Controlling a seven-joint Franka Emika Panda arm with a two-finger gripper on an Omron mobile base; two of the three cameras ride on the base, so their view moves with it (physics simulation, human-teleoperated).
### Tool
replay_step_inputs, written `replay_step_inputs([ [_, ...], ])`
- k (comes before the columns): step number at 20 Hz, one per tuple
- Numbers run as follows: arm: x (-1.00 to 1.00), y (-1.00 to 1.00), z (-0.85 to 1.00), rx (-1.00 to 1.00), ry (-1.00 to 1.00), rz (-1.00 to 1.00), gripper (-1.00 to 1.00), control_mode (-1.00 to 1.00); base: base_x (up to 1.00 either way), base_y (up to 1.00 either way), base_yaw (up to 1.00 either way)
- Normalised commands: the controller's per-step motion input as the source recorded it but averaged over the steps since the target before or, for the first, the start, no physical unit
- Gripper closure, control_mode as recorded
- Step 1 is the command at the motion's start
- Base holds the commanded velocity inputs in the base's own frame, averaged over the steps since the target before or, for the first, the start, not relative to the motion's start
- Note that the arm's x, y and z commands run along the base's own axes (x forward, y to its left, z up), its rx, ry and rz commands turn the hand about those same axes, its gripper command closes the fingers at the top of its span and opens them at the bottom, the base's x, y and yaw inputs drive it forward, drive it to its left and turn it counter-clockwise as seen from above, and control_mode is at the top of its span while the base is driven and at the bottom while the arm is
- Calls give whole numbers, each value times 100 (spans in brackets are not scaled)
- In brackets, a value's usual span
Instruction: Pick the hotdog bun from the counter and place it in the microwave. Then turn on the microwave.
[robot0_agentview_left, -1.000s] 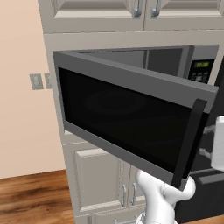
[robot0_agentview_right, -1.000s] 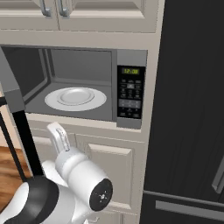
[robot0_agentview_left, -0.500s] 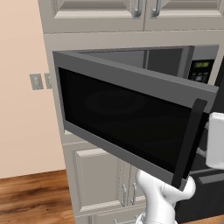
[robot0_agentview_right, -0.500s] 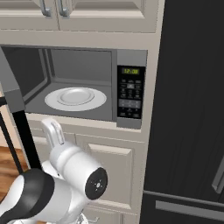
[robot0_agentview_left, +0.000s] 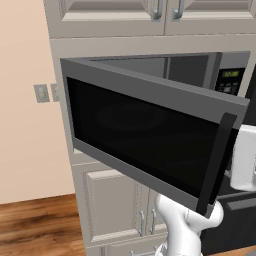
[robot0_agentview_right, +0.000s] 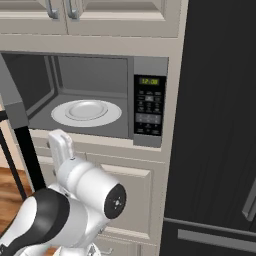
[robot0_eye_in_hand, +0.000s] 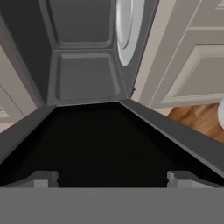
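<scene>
At microwave (robot0_agentview_right: 100, 100): door (robot0_agentview_left: 150, 145) swung wide, white plate (robot0_agentview_right: 86, 111) inside.
Arm pose: low, hand rolled sideways, aimed at door's inner face.
Claw (robot0_eye_in_hand: 112, 178): fingers spread wide, holding nothing, touching nothing.

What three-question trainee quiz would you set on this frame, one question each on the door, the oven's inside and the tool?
1. True or false: the black glass door of the grey-framed built-in microwave is shut.
2. What lies inside the oven cavity?
A. a tan bread roll
B. a round white turntable plate, bare
C. a mug
3. Fill in: the tool, seen in the hand view with its two grey fingertips far apart, is ____ and holds nothing.

Key: 1 false, the door is swung wide open. 2 B. 3 open.
</scene>
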Motion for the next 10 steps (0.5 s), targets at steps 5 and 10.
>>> replay_step_inputs([
  [5,4,20,-8,7,0,4,-100,-100,0,0,0],
  [10,0,21,-7,4,0,5,-100,-100,0,0,0],
])
